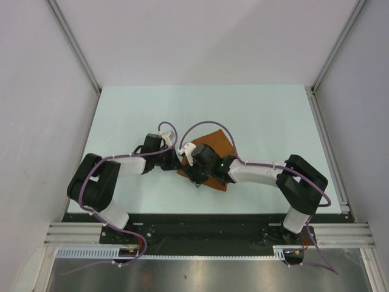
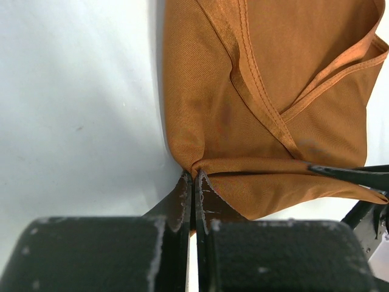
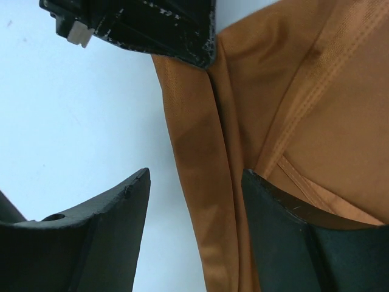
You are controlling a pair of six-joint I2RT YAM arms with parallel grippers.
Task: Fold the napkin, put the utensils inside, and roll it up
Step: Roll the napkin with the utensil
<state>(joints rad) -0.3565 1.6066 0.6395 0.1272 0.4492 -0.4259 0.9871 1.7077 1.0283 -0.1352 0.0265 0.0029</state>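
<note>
The rust-orange napkin [image 1: 214,146] lies folded and bunched near the table's middle. In the left wrist view the napkin [image 2: 273,91] shows several hemmed layers. My left gripper [image 2: 193,176] is shut on a pinched fold at its near edge; it sits at the cloth's left side in the top view [image 1: 178,163]. My right gripper [image 3: 194,185] is open, its fingers [image 3: 121,204] straddling the napkin's [image 3: 304,109] rolled left edge, close to the left gripper [image 3: 158,30]. It shows in the top view [image 1: 196,177] at the cloth's near-left corner. The fork is hidden.
The pale table [image 1: 121,121] is bounded by grey walls and metal rails [image 1: 73,42]. The right arm's purple cable loops over the napkin. The right gripper's finger [image 2: 352,175] reaches into the left wrist view at the right.
</note>
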